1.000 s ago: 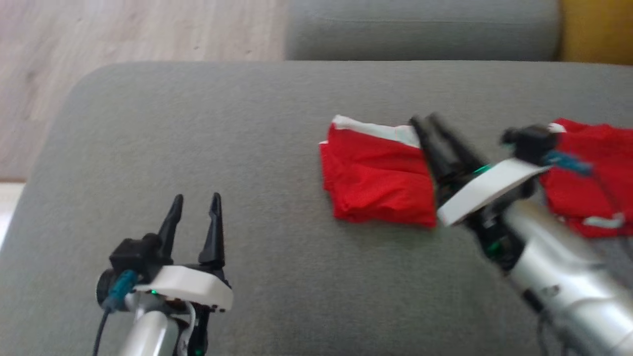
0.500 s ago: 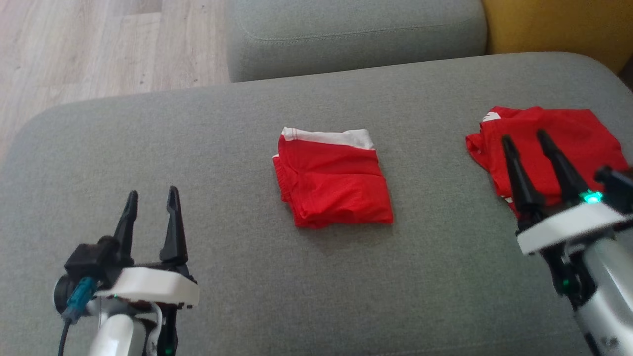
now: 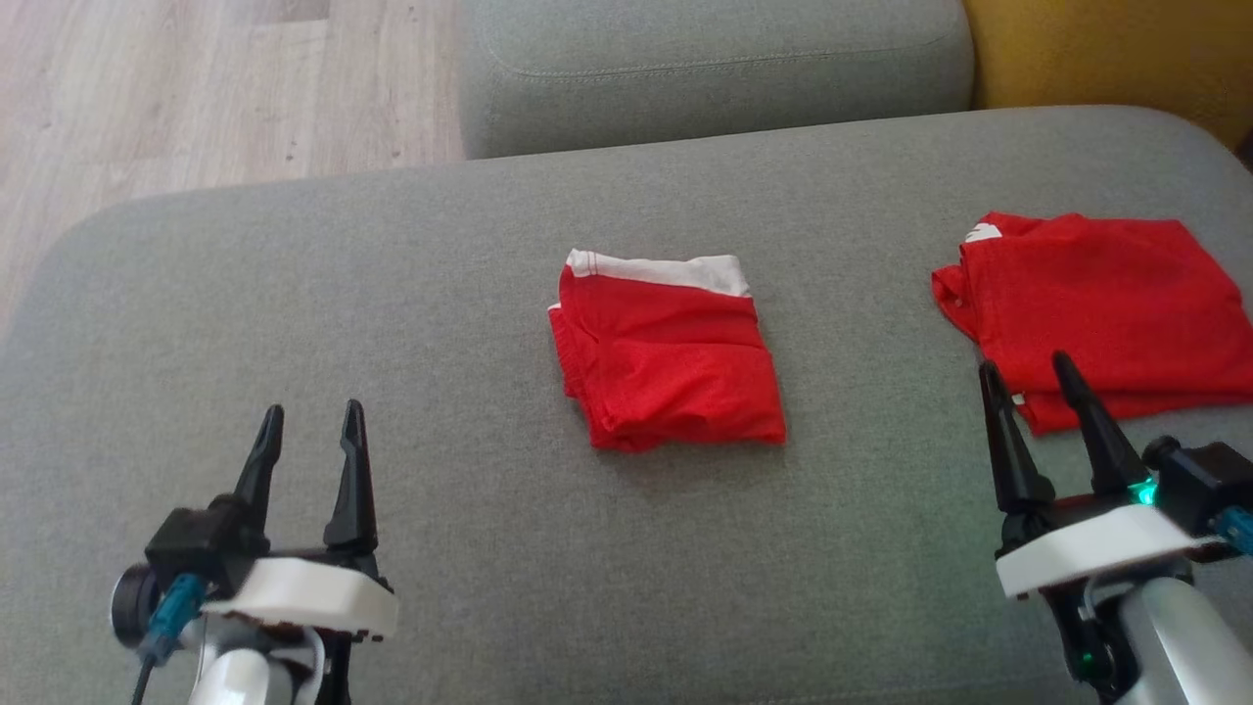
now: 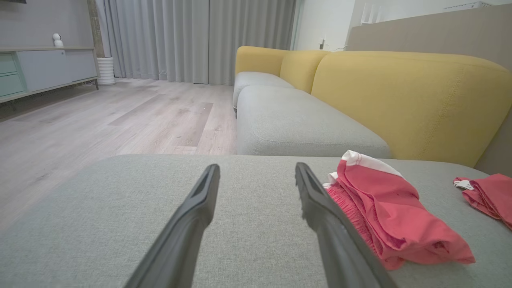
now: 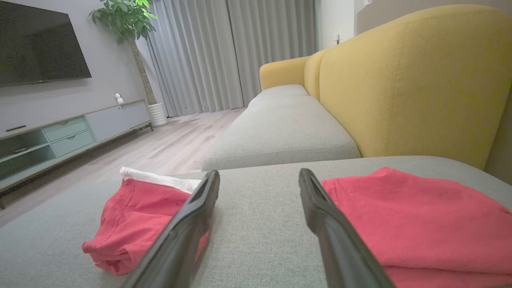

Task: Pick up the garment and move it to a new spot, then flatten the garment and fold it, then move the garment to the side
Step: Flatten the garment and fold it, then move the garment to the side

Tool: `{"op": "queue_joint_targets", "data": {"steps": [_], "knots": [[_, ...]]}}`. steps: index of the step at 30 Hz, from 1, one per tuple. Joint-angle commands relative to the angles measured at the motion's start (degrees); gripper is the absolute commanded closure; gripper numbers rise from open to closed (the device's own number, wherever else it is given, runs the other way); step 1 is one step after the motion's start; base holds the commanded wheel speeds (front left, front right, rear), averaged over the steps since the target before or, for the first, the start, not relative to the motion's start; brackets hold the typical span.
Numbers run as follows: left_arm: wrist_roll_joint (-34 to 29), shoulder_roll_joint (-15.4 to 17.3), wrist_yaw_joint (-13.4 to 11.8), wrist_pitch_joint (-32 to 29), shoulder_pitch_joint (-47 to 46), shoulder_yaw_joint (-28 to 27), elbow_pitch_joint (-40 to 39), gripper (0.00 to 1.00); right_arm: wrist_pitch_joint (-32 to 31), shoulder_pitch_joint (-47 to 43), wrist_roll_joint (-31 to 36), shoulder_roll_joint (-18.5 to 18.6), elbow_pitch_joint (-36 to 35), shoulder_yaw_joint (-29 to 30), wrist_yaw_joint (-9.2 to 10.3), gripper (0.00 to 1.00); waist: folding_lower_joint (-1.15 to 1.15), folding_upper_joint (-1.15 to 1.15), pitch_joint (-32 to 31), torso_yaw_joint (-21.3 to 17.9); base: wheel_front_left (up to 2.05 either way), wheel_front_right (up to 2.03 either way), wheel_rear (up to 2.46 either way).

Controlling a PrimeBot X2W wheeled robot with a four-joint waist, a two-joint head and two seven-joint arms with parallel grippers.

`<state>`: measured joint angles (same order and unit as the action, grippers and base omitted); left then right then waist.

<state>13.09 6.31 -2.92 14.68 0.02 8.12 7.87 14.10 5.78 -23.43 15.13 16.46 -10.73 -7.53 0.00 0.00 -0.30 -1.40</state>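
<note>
Grey sofa cushion [image 3: 294, 294] spreads out under both arms, with wooden floor [image 3: 196, 88] beyond its far left edge and a yellow backrest [image 3: 1106, 49] at the far right. Dead centre lies the red garment [image 3: 671, 357], folded into a compact block, its white waistband [image 3: 656, 271] along the far edge and a plump rounded fold along the near one. A second red garment [image 3: 1096, 304] sits flat at the right, well apart from it.

The left tool [image 3: 313, 409] hovers low at the near left, fingers spread, nothing between them. The right tool [image 3: 1025, 364] is also wide open and empty, its tips just in front of the near edge of that second garment.

Now, the handling. This looks like thin, light, limp cloth with no stiffness at all. Pinch one layer and the stack will likely peel open and lose its fold. The best hold, I'd judge, is that thick near fold, where every layer gets bitten at once, ideally at both near corners with one tool each. The cushion is soft, so a lower finger can press in and slip beneath. Its weave looks grippy, so lifting clear seems safer than dragging the garment sideways.
</note>
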Motion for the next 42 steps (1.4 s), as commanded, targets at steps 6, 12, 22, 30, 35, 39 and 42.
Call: {"op": "queue_joint_targets", "data": {"steps": [6, 12, 22, 30, 35, 39, 42], "knots": [[-1.43, -0.57, 0.91, 0.32, -2.31, -3.73, -0.74, 0.0, -1.46, 1.33, 1.54, -0.34, -2.6, 0.64, 0.04, 0.0, 0.0, 0.0, -0.12, 0.34, 0.0, 0.0, 0.0], [-2.04, -1.25, 1.71, 0.32, -3.08, -4.44, -0.41, 0.0, -5.17, 4.29, -0.04, -1.42, -1.66, -1.12, 0.04, 0.0, 0.0, 0.0, 0.41, 1.29, 0.0, 0.0, 0.0], [-2.67, -2.69, 3.29, 0.32, -6.56, -2.53, 0.1, 0.0, -16.42, 21.97, -7.87, -1.22, 12.85, -8.4, 0.04, 0.0, 0.0, 0.0, 4.81, 8.15, 0.0, 0.0, 0.0], [-2.71, -3.18, 3.51, 0.32, -8.51, -2.12, 0.82, 0.0, -19.82, 31.96, -14.1, 0.47, 28.67, -11.33, 0.04, 0.0, 0.0, 0.0, 8.42, 14.61, 0.0, 0.0, 0.0], [-2.7, -3.31, 3.77, 0.32, -9.54, -1.74, 1.0, 0.0, -25.22, 34.77, -20.57, 0.32, 35.95, -12.43, 0.04, 0.0, 0.0, 0.0, 10.21, 17.13, 0.0, 0.0, 0.0], [-2.67, -3.37, 3.67, 0.32, -9.89, -1.66, 1.02, 0.0, -31.16, 36.09, -24.6, 0.19, 40.96, -12.92, 0.04, 0.0, 0.0, 0.0, 10.89, 18.09, 0.0, 0.0, 0.0], [-2.67, -3.39, 3.67, 0.32, -10.02, -1.39, 1.2, 0.0, -35.48, 36.53, -27.38, -0.34, 43.47, -13.21, 0.04, 0.0, 0.0, 0.0, 11.2, 18.59, 0.0, 0.0, 0.0]]}}
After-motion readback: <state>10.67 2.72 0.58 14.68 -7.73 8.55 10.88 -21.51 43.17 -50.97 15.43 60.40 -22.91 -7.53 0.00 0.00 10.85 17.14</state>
